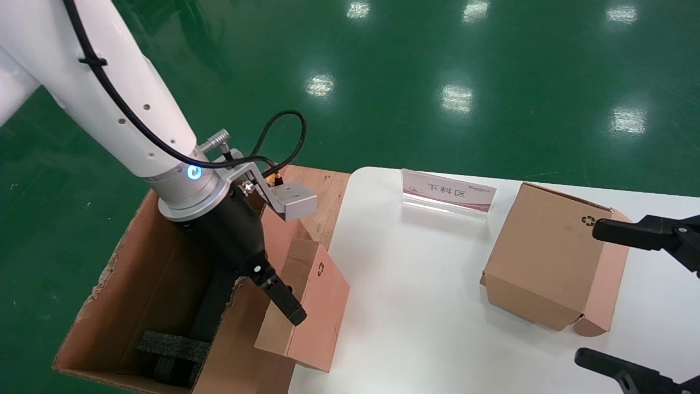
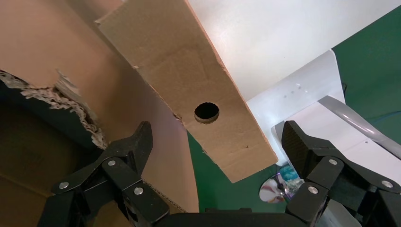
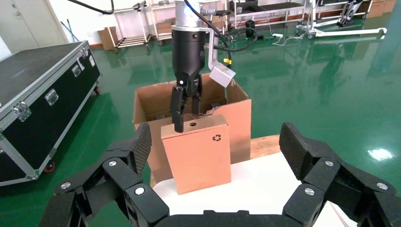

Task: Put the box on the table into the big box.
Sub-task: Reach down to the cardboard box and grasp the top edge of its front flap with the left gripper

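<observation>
The box (image 1: 317,312) is a thin flat brown carton with a recycling symbol. It stands on edge at the table's left edge, leaning toward the big box (image 1: 147,273). It also shows in the left wrist view (image 2: 189,85) and the right wrist view (image 3: 198,156). My left gripper (image 1: 254,314) is open and straddles the box's top edge; its jaws stand wide on either side without touching (image 2: 217,142). The big box, with a torn rim, stands on a wooden surface left of the table, with black foam (image 1: 169,350) inside. My right gripper (image 1: 590,293) is open at the table's right.
A chunkier brown carton (image 1: 547,262) sits on the white table (image 1: 415,306) at the right, near my right fingers. A clear sign stand (image 1: 448,191) is at the table's far side. A black flight case (image 3: 38,94) stands beyond on the green floor.
</observation>
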You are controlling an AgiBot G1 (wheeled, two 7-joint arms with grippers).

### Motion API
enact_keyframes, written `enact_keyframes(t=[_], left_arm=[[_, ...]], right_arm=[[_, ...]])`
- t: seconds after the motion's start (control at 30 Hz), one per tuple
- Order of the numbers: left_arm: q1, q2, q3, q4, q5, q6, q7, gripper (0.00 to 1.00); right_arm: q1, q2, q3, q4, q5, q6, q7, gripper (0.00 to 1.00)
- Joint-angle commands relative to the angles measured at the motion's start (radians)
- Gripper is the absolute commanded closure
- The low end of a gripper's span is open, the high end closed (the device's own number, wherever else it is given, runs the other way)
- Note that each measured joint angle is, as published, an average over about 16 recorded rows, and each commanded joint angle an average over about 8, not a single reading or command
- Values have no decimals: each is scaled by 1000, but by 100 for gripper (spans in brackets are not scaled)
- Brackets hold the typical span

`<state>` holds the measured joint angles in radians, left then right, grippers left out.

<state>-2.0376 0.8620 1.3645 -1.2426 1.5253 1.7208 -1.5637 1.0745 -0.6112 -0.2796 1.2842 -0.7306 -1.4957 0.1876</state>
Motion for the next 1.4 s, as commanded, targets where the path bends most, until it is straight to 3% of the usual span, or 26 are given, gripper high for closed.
enact_keyframes(t=[0.03,0.67,0.77,0.93,1.03,1.4], left_arm=[[2,6,6,4,1,-2,-3,0],[60,57,49,32,58,-70,-38,0],[64,61,54,34,68,-77,-41,38],[70,67,60,35,78,-85,-46,100],[71,68,62,36,82,-88,-47,100],[75,72,65,37,88,-93,-49,100]], right_arm=[[0,0,0,0,0,0,0,0],[0,0,0,0,0,0,0,0],[0,0,0,0,0,0,0,0],[0,0,0,0,0,0,0,62],[0,0,0,0,0,0,0,100],[0,0,0,0,0,0,0,100]])
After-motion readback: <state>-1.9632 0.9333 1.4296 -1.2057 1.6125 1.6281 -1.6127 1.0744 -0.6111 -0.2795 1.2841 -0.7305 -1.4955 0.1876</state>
